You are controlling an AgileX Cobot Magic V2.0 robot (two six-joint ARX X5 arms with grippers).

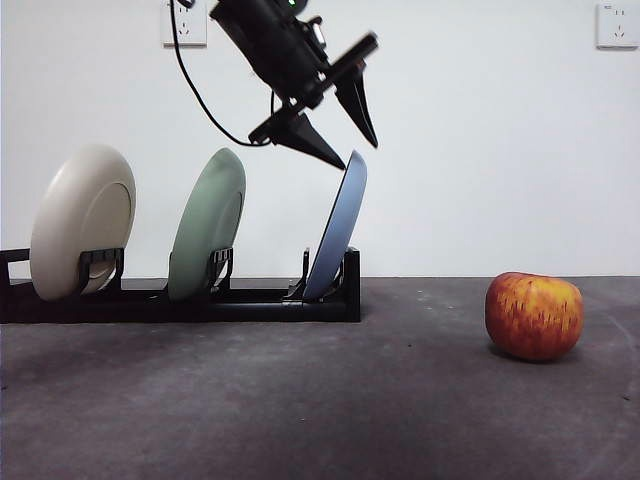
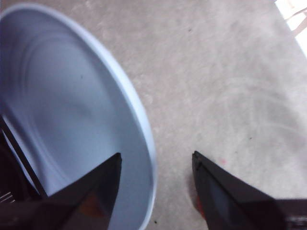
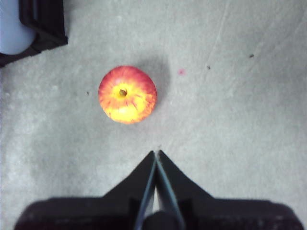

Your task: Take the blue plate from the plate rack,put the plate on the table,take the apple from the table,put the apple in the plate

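The blue plate (image 1: 338, 228) stands upright on edge in the right-hand slot of the black plate rack (image 1: 180, 300). My left gripper (image 1: 355, 150) is open just above the plate's top rim, one jaw on each side of it. In the left wrist view the plate (image 2: 62, 115) fills one side, and its rim runs between the jaws of the left gripper (image 2: 157, 162). The red and yellow apple (image 1: 533, 315) sits on the table (image 1: 320, 400) to the right. In the right wrist view my right gripper (image 3: 157, 154) is shut and empty, off to the near side of the apple (image 3: 127, 94).
A cream plate (image 1: 82, 220) and a pale green plate (image 1: 207, 223) stand in the rack's left and middle slots. A white wall with two sockets stands behind. A corner of the rack (image 3: 41, 21) shows in the right wrist view.
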